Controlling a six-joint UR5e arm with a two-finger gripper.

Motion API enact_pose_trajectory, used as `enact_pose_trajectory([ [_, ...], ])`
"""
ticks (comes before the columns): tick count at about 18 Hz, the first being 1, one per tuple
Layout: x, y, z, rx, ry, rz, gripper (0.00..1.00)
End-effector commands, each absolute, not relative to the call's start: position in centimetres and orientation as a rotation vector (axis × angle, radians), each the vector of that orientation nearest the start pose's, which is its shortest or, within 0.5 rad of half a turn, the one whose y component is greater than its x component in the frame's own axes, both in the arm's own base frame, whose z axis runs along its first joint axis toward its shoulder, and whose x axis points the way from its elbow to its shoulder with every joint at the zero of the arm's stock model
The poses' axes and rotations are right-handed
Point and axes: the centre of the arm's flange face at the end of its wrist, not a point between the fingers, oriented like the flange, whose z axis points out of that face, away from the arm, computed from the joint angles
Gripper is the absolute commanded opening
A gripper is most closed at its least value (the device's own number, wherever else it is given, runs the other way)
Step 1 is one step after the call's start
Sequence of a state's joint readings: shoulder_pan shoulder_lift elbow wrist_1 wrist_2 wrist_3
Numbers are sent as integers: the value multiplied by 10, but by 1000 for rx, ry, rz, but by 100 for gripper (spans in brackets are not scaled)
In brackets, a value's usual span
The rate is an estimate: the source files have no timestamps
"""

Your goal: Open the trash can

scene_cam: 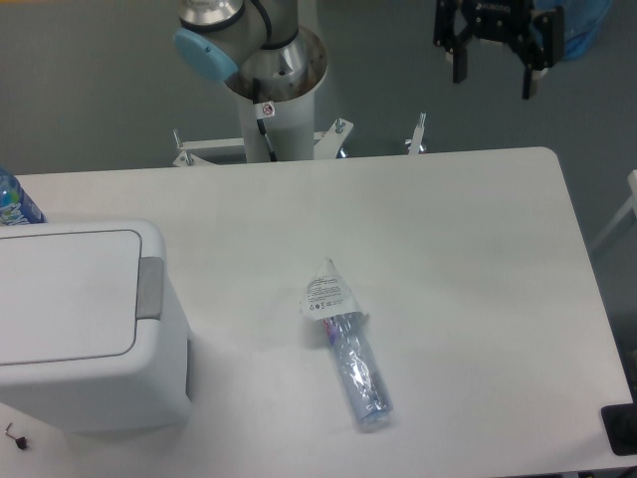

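Observation:
The trash can [80, 329] is a large white boxy bin at the table's front left, its flat lid [62, 294] lying closed. A small grey push tab [149, 289] sits on the lid's right edge. My gripper [495, 75] hangs high at the top right, beyond the table's far edge and far from the bin. Its two black fingers [460, 68] point downward with a wide gap between them and nothing held.
A clear plastic bottle [353, 363] with a white label lies on its side mid-table. A blue bottle top [15, 204] peeks out behind the bin at far left. The arm's base column [271, 100] stands behind the table's far edge.

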State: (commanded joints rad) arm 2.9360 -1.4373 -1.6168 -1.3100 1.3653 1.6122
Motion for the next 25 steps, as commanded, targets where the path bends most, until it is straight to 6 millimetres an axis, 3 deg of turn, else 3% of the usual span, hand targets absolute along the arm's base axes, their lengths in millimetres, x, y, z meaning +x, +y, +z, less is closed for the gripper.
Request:
enact_pose_trajectory([
  [6, -419, 246, 561, -2844, 396, 479, 100],
  [12, -416, 268, 566, -2829, 113, 430, 100],
  [16, -409, 306, 570, -2772, -40, 436, 100],
  [20, -390, 358, 569, -2662, -239, 434, 100],
  [25, -361, 402, 569, -2558, -424, 367, 100],
])
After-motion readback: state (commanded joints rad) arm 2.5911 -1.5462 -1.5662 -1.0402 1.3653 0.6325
